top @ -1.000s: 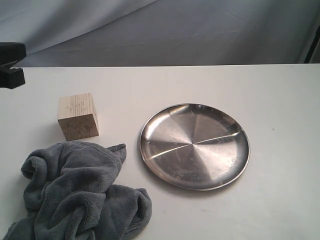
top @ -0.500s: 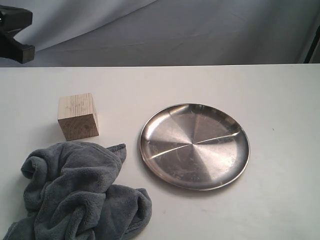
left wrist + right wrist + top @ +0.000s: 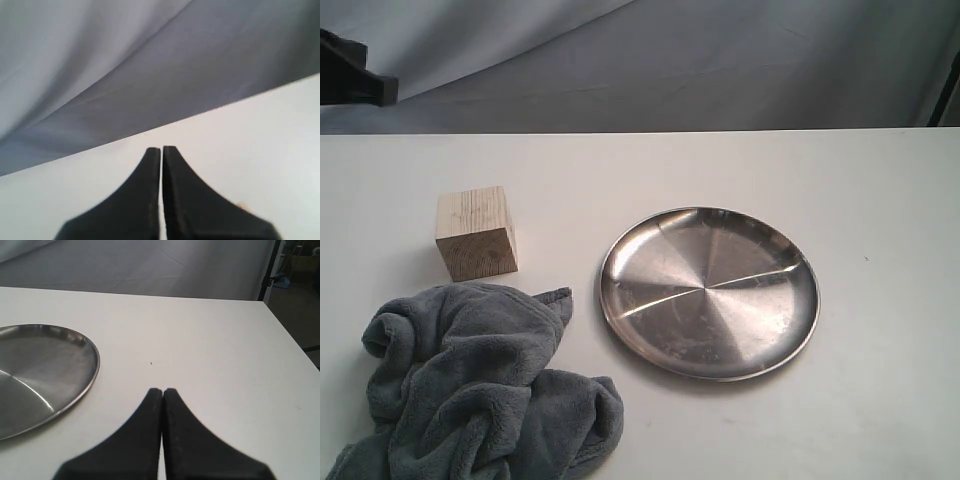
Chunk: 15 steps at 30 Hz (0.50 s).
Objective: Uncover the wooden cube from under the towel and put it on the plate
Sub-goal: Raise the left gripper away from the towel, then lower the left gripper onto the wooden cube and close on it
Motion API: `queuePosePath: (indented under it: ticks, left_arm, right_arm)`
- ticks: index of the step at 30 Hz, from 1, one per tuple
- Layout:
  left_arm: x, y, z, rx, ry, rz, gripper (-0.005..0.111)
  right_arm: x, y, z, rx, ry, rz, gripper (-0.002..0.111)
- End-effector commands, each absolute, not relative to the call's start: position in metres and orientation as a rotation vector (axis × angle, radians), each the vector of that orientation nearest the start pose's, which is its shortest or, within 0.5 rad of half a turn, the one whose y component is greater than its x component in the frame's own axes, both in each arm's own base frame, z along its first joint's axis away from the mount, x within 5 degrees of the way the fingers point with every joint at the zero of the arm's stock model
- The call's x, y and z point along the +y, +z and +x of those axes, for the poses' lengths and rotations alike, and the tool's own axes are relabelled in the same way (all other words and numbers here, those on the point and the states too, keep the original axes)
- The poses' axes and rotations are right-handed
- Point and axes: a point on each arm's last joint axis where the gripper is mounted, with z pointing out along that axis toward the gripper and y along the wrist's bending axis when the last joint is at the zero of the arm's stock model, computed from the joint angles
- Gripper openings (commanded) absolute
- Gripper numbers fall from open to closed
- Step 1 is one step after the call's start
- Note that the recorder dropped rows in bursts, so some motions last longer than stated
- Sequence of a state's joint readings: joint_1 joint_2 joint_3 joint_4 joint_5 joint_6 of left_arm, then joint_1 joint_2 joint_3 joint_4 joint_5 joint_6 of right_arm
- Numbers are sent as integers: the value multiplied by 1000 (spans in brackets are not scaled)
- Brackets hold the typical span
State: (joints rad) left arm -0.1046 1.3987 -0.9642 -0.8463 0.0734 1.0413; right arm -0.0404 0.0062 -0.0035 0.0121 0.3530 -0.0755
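The left tool (image 3: 161,150), clenched empty, has lifted away far left, leaving the wooden cube (image 3: 475,232) bare just beyond the crumpled towel (image 3: 480,390). Uncovering looks done; carrying it right onto the plate (image 3: 708,292) remains, the right tool (image 3: 162,391) likewise clenched empty.

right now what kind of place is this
Probably a robot test bench: a plain white table, a grey cloth backdrop hung behind it, and just three props, a wooden cube, towel and steel plate.
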Motion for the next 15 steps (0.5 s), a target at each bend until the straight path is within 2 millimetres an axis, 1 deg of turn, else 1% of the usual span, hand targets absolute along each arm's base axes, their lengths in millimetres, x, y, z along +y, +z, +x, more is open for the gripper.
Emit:
queuePosePath:
  ticks: [1, 4, 7, 9, 13, 15]
  left_arm:
    - [-37, 313, 316, 1897, 100, 394, 3]
    - [-41, 309, 316, 1887, 186, 556, 3]
    - [-42, 308, 318, 1912, 156, 540, 3]
    - [-45, 306, 322, 1959, 124, 579, 3]
    - [-51, 294, 335, 2058, 140, 764, 3]
    - [-52, 286, 342, 2099, 157, 817, 3]
  right_arm:
    - [-2, 182, 53, 1831, -69, -29, 0]
    - [-2, 182, 53, 1831, -69, -29, 0]
    - [-2, 182, 53, 1831, -69, -29, 0]
    - [-2, 182, 53, 1831, -69, -29, 0]
    - [-2, 182, 53, 1831, -69, -29, 0]
    - [-2, 182, 53, 1831, -69, -29, 0]
